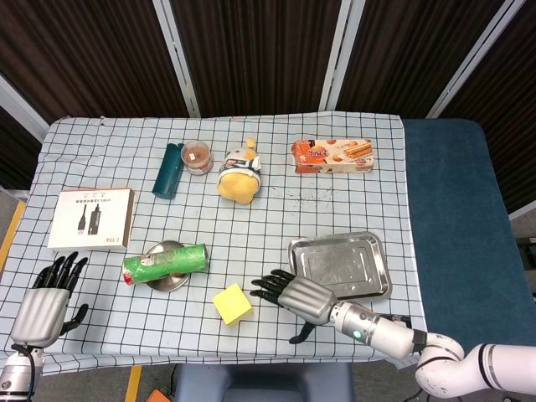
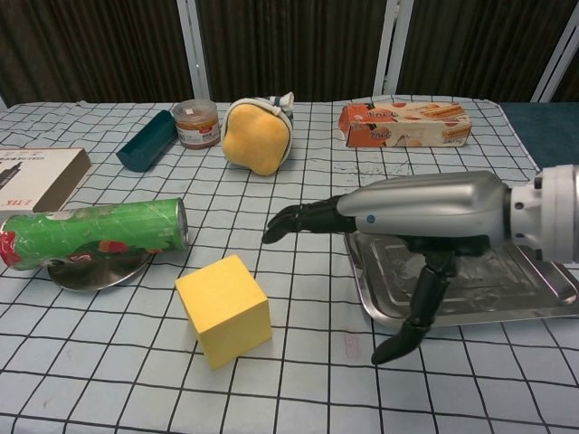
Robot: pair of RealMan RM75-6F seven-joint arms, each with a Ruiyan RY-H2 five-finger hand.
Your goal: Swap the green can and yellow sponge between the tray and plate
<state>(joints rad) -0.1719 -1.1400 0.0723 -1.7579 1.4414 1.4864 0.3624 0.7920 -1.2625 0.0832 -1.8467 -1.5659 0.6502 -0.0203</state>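
The green can (image 1: 166,262) (image 2: 90,232) lies on its side across the small round metal plate (image 1: 164,278) (image 2: 95,272) at the front left. The yellow sponge (image 1: 232,303) (image 2: 223,309), a cube, sits on the checked cloth between plate and tray. The steel tray (image 1: 339,266) (image 2: 507,297) is bare at the front right. My right hand (image 1: 289,295) (image 2: 398,221) hovers open just right of the sponge, fingers stretched toward it, thumb hanging down. My left hand (image 1: 48,299) is open at the table's front left corner, holding nothing.
At the back stand a teal case (image 1: 167,170), a small jar (image 1: 198,157), a yellow plush toy (image 1: 239,172) and a biscuit box (image 1: 332,156). A white cable box (image 1: 92,218) lies at the left edge.
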